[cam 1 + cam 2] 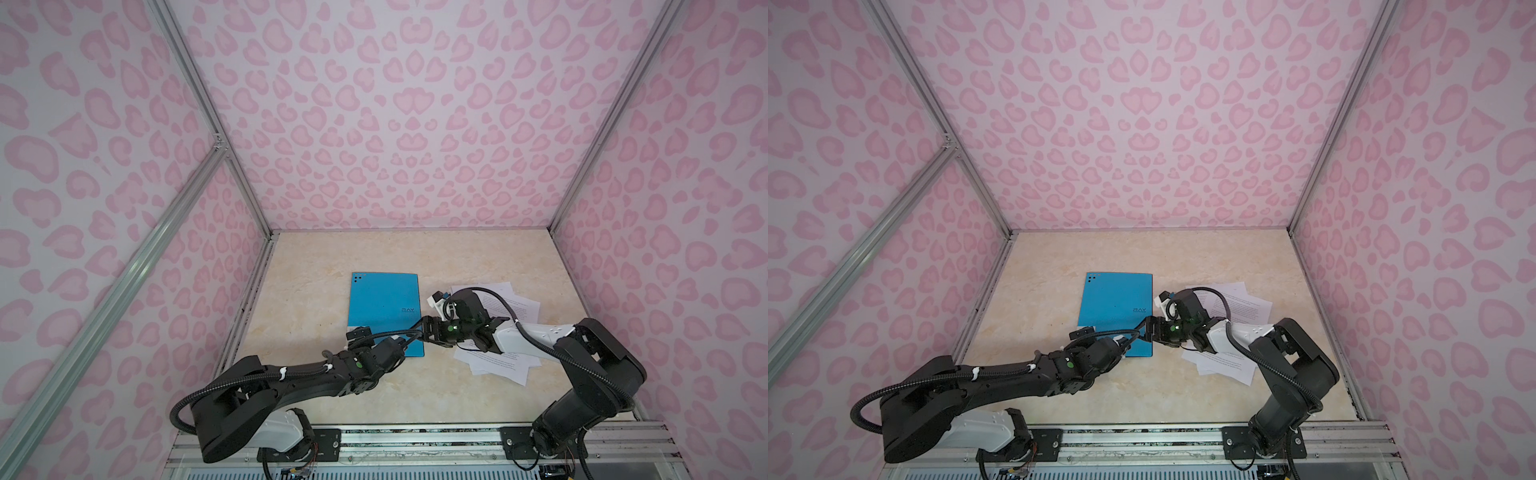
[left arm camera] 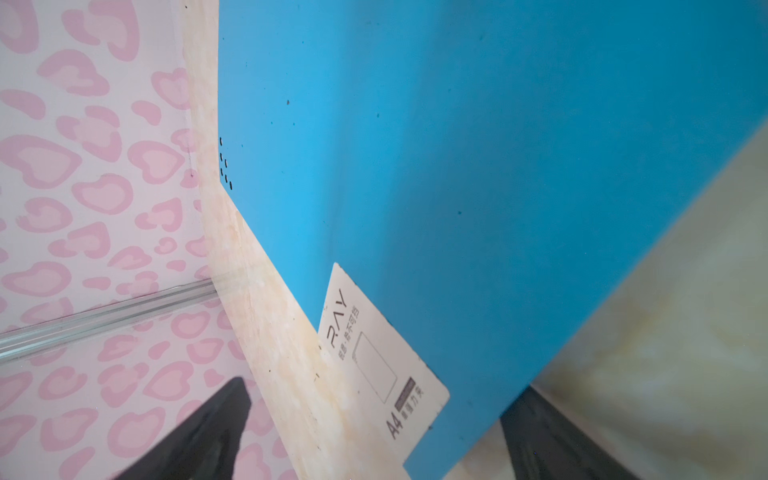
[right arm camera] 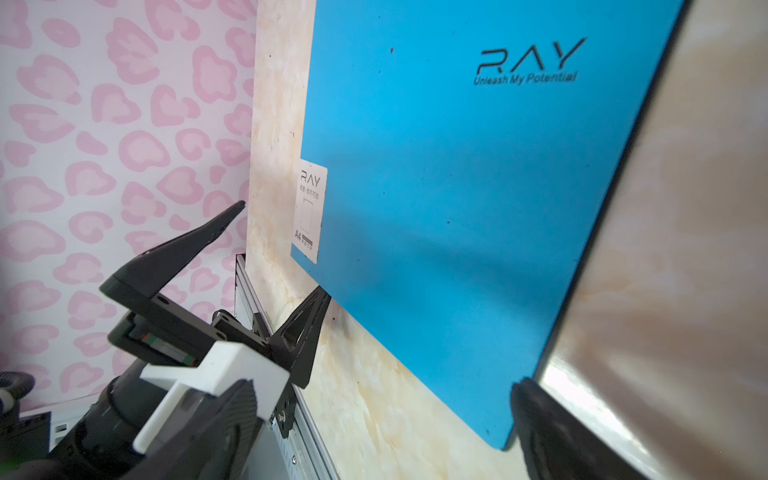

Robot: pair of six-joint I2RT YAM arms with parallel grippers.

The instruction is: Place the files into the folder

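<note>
Lying shut and flat on the marble-look table [image 1: 316, 286], blue cover up: the folder [image 1: 384, 307], left of centre in both top views, with a white label [image 2: 374, 357] at its near left corner. Files [image 1: 524, 306]: loose printed sheets, fanned in an untidy heap just beside the folder on its right, none inside it, partly hidden under the right arm. Left gripper [image 1: 358, 337]: fingers spread wide, holding nothing, poised at the folder's near left corner by the label. Right gripper [image 1: 429, 328]: fingers likewise spread, empty, at the folder's near right edge. Whether either touches the cover cannot be told. Stage, as judged: cover not yet opened, no sheet placed. Hazards: the thin cover lies flush on the table, so a fingertip may skate over it or shove the whole folder instead of catching the edge. A pinch taking both covers would lift the folder shut. The grippers work near each other and could clash. The right arm, low above the heap, could drag or scatter sheets.
</note>
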